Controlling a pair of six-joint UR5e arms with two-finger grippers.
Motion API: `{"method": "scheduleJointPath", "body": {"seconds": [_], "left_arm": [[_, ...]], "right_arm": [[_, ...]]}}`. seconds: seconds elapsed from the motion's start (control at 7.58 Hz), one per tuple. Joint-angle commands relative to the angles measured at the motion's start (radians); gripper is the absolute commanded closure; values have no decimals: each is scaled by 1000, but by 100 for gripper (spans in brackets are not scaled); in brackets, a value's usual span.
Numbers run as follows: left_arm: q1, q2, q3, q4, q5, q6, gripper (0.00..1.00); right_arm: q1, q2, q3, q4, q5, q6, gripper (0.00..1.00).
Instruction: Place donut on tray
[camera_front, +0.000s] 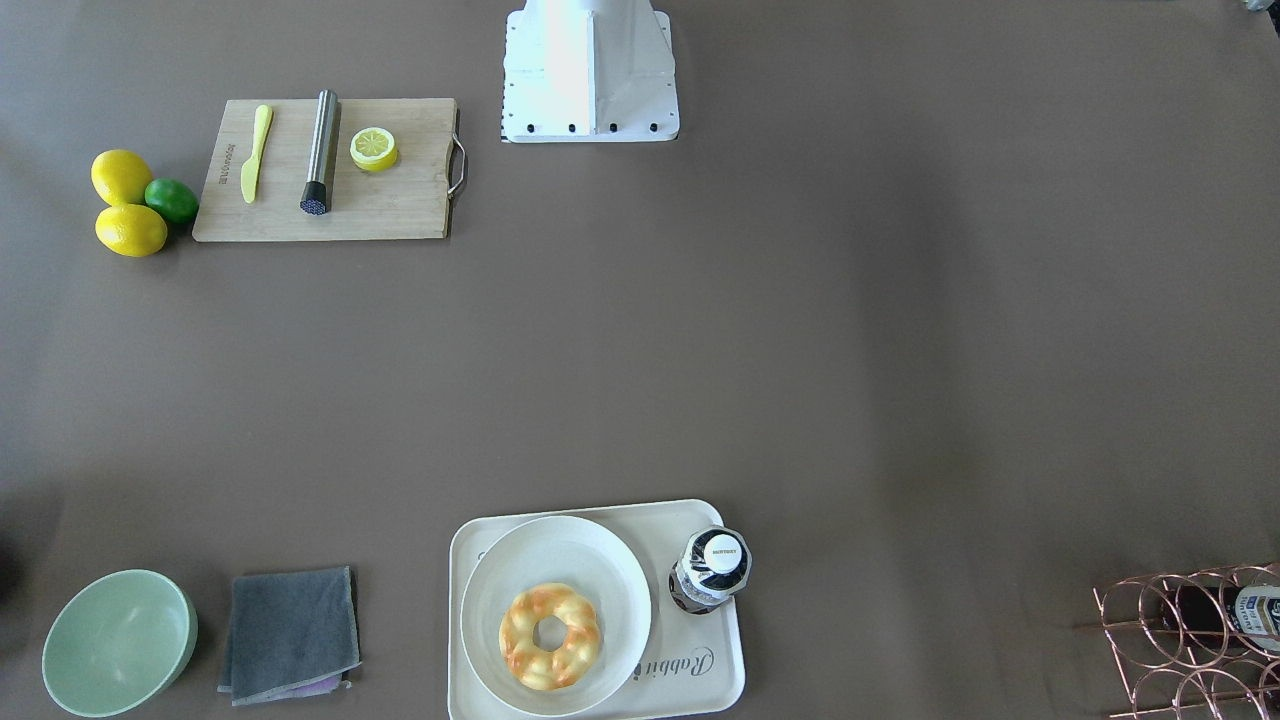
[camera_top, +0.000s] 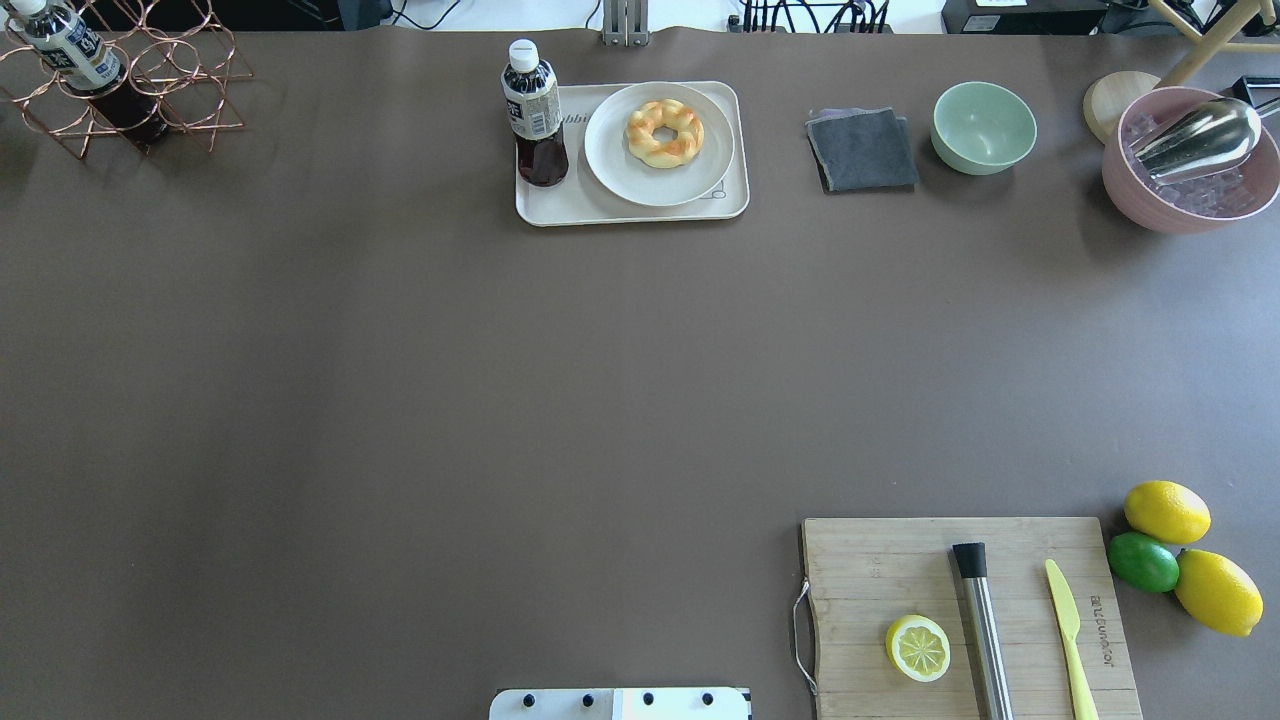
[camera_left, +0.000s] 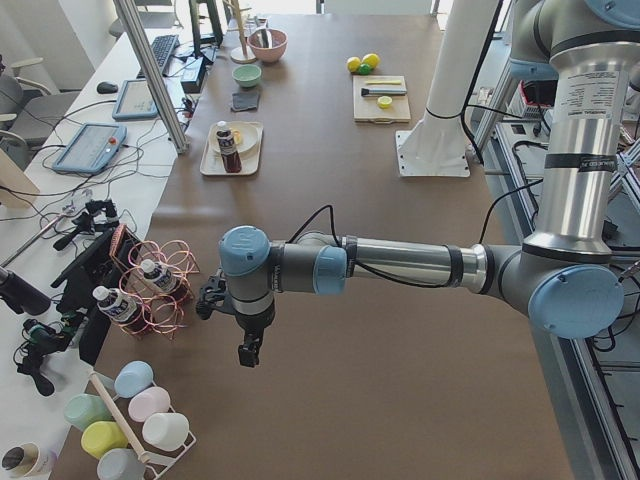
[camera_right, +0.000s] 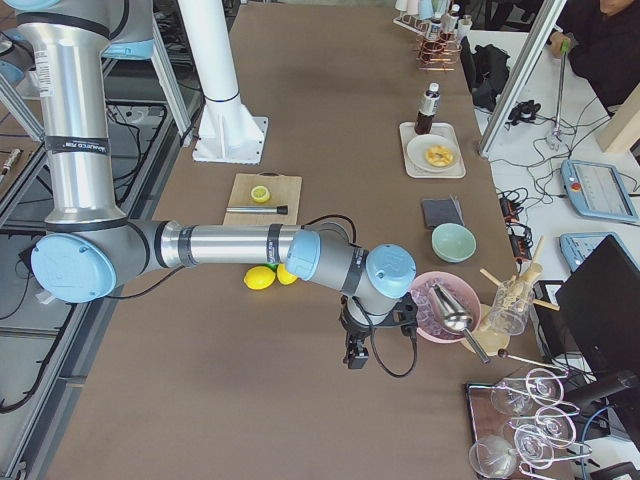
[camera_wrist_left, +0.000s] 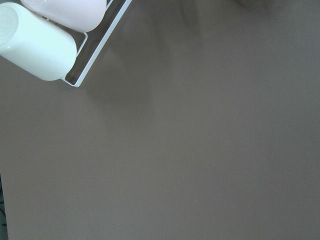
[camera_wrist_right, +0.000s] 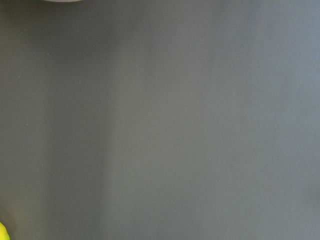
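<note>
One donut (camera_front: 550, 636) lies on one white plate (camera_front: 600, 555), which sits on the tray (camera_front: 725, 650) beside one bottle (camera_front: 712, 570). Two lemons (camera_front: 121, 176) and one lime (camera_front: 172, 199) (wedged between them) sit beside the cutting board (camera_front: 400, 210). The left gripper (camera_left: 247, 352) and right gripper (camera_right: 355, 358) hang above the table (camera_front: 800, 350), well apart from the tray. I cannot tell whether either claw is parted or closed.

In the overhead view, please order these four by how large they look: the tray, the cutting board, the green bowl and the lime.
1. cutting board, though it lies nearer the camera and the frame cuts off its lower edge
2. tray
3. green bowl
4. lime
</note>
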Motion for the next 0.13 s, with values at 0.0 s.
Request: {"method": "scheduleJointPath", "body": {"seconds": [0.0], "left_arm": [[0,-1,0,0,1,0,2]], "right_arm": [[0,1,2,0,0,0,0]]}}
